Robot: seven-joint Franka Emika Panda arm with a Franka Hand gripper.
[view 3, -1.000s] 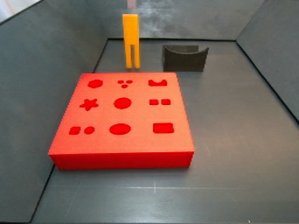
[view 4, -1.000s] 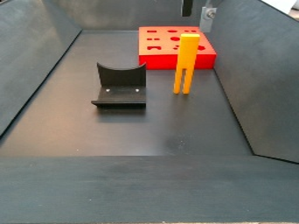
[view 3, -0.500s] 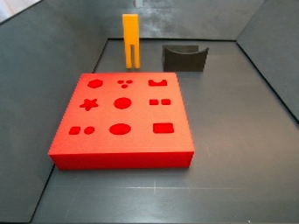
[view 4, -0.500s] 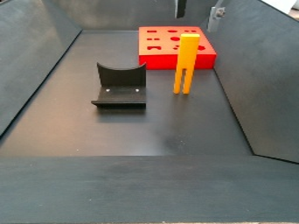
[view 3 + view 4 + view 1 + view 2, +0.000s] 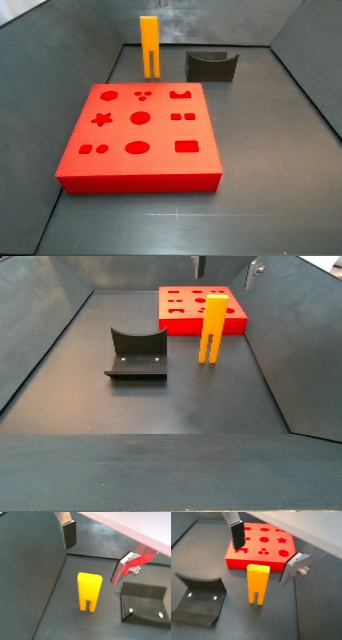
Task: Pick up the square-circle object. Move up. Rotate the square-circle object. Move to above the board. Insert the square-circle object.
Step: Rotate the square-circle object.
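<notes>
The square-circle object is an orange-yellow bar standing upright on the dark floor, prongs down, in both side views (image 5: 150, 45) (image 5: 211, 328) and both wrist views (image 5: 88, 591) (image 5: 257, 584). The red board (image 5: 140, 178) with its grid of shaped holes lies flat beside it, also in a side view (image 5: 181, 324) and a wrist view (image 5: 254, 560). My gripper (image 5: 92, 562) (image 5: 262, 562) hangs open and empty above the bar's top end, one finger on each side, touching nothing. Only its fingertips (image 5: 199, 266) show at the upper edge of a side view.
The dark grey fixture (image 5: 211, 65) (image 5: 136, 354) stands on the floor near the bar, and shows in both wrist views (image 5: 143, 604) (image 5: 198, 604). Grey walls enclose the floor on the sides and back.
The two fingertips at the top of the side view have turned with the gripper. The bar, the board and the fixture have not moved.
</notes>
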